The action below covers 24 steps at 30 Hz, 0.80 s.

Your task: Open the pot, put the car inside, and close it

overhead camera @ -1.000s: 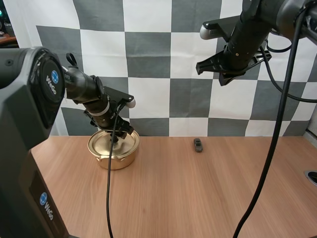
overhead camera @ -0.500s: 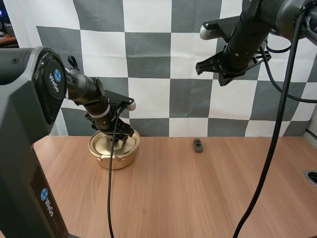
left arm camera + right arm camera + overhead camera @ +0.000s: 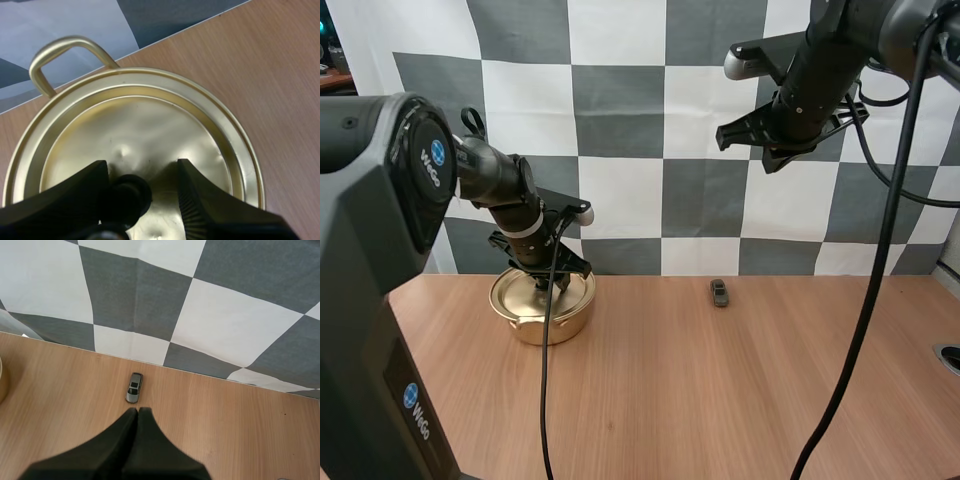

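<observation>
Sitting directly beneath my left gripper (image 3: 141,166), the gold pot (image 3: 542,312) has its lid (image 3: 150,120) on, seated flat inside the rim. The lid's black knob (image 3: 128,194) lies between the gripper's fingers, close against one of them with a gap to the other. The fingers are spread, straddling the knob without pinching it. One looped pot handle (image 3: 59,51) sticks out on the side beyond the fingertips.

By my reading the opening step is in hand and the lid is not yet gripped. The next move calls for centring on the knob, pressing the fingers onto it, and lifting straight up so the light pot does not drag along.

Farther out, the small grey car (image 3: 134,387) rests on the table (image 3: 720,400), below and just ahead of my right gripper (image 3: 137,412). That gripper hangs high above the wood with its fingers pressed together on nothing. Car and pot are well apart, with bare table between them, so nothing blocks the route. The lid will need a spot clear of both the car and the pot mouth.
</observation>
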Motion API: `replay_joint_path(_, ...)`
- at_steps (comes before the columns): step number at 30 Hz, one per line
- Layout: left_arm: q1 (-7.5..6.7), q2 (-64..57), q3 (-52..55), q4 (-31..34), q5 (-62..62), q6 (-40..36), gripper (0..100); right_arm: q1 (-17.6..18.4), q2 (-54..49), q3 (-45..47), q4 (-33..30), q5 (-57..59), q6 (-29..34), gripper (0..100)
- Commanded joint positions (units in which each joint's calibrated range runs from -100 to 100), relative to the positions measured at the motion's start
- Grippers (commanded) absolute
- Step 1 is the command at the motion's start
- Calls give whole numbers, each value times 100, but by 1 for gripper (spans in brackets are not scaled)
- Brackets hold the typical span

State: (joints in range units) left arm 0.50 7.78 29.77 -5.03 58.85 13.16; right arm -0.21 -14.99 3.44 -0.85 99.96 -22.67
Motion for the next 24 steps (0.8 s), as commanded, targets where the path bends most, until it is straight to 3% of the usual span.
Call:
replay_joint_path(1, 2, -84, 8, -1, -45, 3, 0, 3, -1, -4, 8, 4, 0, 0)
replay_joint_path(24, 2, -699, -19, -38, -321, -6, 0, 3, -1, -4, 8, 4, 0, 0)
